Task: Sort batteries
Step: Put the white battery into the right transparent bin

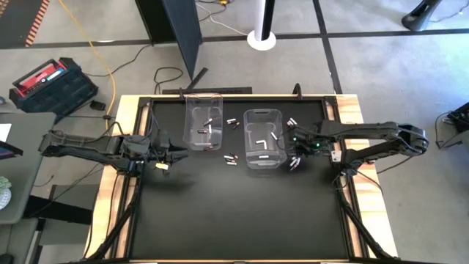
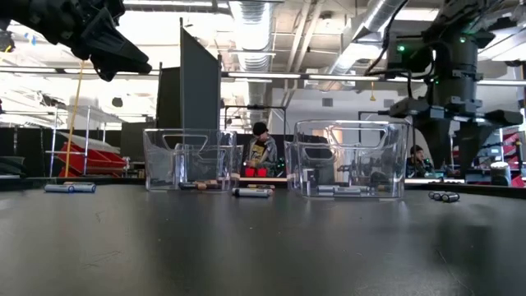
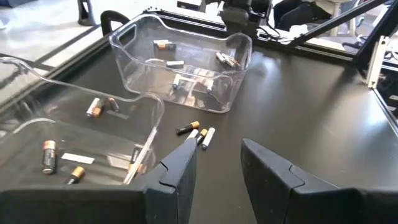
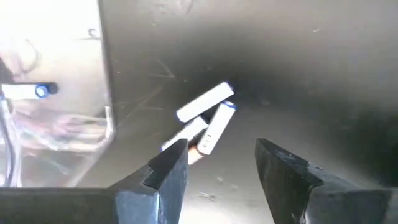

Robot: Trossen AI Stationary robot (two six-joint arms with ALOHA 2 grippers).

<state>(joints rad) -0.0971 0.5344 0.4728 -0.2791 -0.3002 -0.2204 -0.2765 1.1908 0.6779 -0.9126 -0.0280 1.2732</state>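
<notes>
Sorting partly done. Two clear bins stand mid-surface: left bin [image 1: 203, 121] holds a few dark copper-marked cells, right bin [image 1: 263, 138] holds several white cells. Contents look consistent by type as far as the high view shows; small cells are hard to count.

Batteries left loose on the surface [image 1: 220, 220]: a small group [image 1: 231, 159] between the bins on the near side, a pair [image 1: 234, 123] between the bins farther back, a cluster [image 1: 292, 122] at the far right corner of the right bin, another cluster [image 1: 295, 163] at its near right corner. One cell [image 2: 70, 187] lies at far left in the low view.

Right gripper [image 4: 221, 165] hangs just right of the right bin, jaws open and empty, above white cells [image 4: 205, 109] lying crossed on the surface.

Left gripper [image 3: 217, 165] waits just left of the left bin, raised, jaws apart, nothing between them.

Judgement: roughly half sorted; at least four loose groups remain. Next pick likely the white cells under the right gripper, destined for the right bin.
</notes>
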